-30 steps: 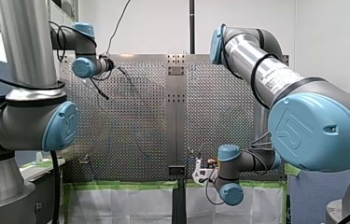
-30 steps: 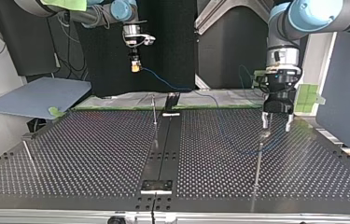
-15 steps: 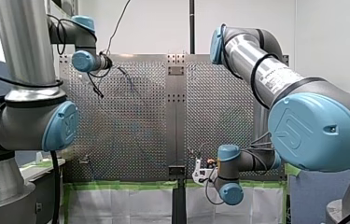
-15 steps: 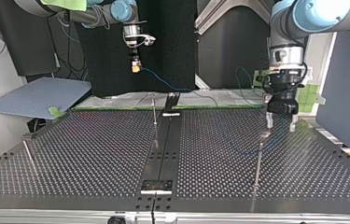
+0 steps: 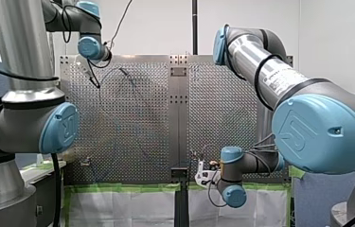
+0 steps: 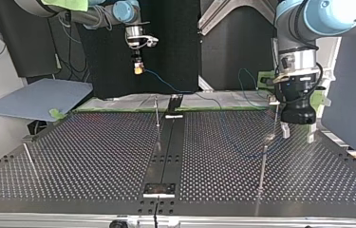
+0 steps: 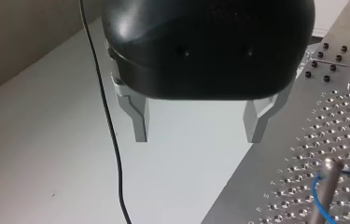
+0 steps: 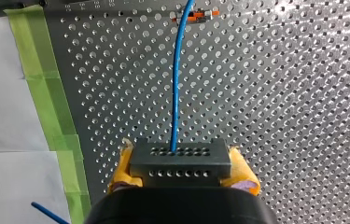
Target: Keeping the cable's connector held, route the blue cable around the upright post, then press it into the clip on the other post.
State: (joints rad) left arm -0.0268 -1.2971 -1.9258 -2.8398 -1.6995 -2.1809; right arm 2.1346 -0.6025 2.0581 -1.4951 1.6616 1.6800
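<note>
And there's my right tool (image 6: pixel 138 68), yellow pads clamped tight on the black rectangular connector (image 8: pixel 180 158), whose face is drilled with two rows of small holes. Good, that grip must not slacken. The thin blue cable (image 8: pixel 176 84) leaves the block smooth and glossy and runs out over the perforated metal table (image 6: pixel 71 156). In the left wrist view it curls against the slim round steel post (image 7: pixel 327 184). My left tool (image 7: pixel 198 138) hangs near that post, out past the table's edge, bare metal fingers spread wide and holding nothing.

So the wrap looks made, and pressing the cable in looks like the step in hand. To do it well, I'd judge: take the cable just beyond the post and close gently (it's slick and springy, and will want to slide on polished steel). Hold light tension so the loop sits snug, then push square into the clip. Which post carries the clip I cannot tell. A small orange fitting (image 8: pixel 196 17) lies ahead of my right tool, where the cable crosses it.
</note>
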